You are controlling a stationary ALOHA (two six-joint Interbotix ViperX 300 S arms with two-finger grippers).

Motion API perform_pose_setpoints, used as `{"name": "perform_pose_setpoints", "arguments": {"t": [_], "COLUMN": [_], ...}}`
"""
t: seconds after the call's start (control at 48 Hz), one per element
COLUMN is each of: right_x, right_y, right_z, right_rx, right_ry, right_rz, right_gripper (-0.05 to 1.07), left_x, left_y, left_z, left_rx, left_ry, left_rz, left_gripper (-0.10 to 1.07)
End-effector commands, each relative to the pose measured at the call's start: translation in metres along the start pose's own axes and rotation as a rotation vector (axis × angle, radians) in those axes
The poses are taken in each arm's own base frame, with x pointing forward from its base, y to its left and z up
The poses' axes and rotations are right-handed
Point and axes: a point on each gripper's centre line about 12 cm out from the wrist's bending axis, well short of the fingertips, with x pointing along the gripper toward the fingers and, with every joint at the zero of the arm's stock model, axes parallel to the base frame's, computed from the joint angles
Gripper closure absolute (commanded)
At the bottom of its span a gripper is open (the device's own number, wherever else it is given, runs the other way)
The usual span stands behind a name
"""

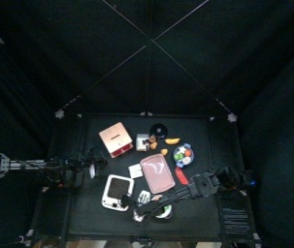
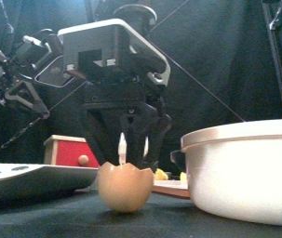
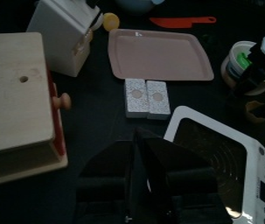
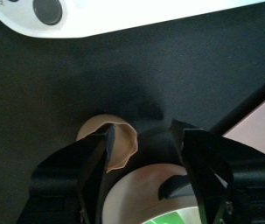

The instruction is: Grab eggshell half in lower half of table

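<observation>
Right gripper [image 2: 122,141] hangs wide open above a small tan-brown jagged eggshell half [image 2: 125,186], lower centre.
Left gripper [image 3: 146,162]: jaws closed, empty.

**Eggshell at the front edge, beside the dish**

The eggshell half [image 2: 125,186] stands upright on the table [image 2: 56,218] near its front edge, just left of the round dish [image 2: 243,172]. The right gripper [image 2: 122,141] hangs directly above and behind it. A flat device [image 2: 19,178] lies further left; a box [image 2: 74,151] sits behind. The left arm rests at the table's left.
</observation>
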Motion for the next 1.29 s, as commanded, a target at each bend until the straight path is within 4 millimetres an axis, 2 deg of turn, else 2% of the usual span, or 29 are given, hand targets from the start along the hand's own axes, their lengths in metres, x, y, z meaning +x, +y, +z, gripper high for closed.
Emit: {"name": "perform_pose_setpoints", "arguments": {"t": [0.0, 0.896, 1.042, 1.271], "right_x": [-0.015, -0.008, -0.003, -0.006], "right_y": [-0.003, -0.003, -0.004, -0.005], "right_z": [0.005, 0.004, 0.003, 0.005], "right_rx": [0.010, -0.001, -0.003, -0.008], "right_ry": [-0.028, -0.030, -0.032, -0.055], "right_rz": [0.019, 0.013, 0.016, 0.013], "right_gripper": [0.14, 0.16, 0.25, 0.51], "left_x": [0.000, 0.000, 0.000, 0.000], "left_y": [-0.001, -0.001, -0.001, -0.002], "left_z": [0.006, 0.007, 0.006, 0.011], "left_rx": [0.001, 0.001, 0.001, 0.002], "left_ry": [-0.013, -0.016, -0.014, -0.025], "left_rz": [-0.002, -0.003, -0.002, -0.004], "left_gripper": [0.42, 0.42, 0.42, 0.42]}}
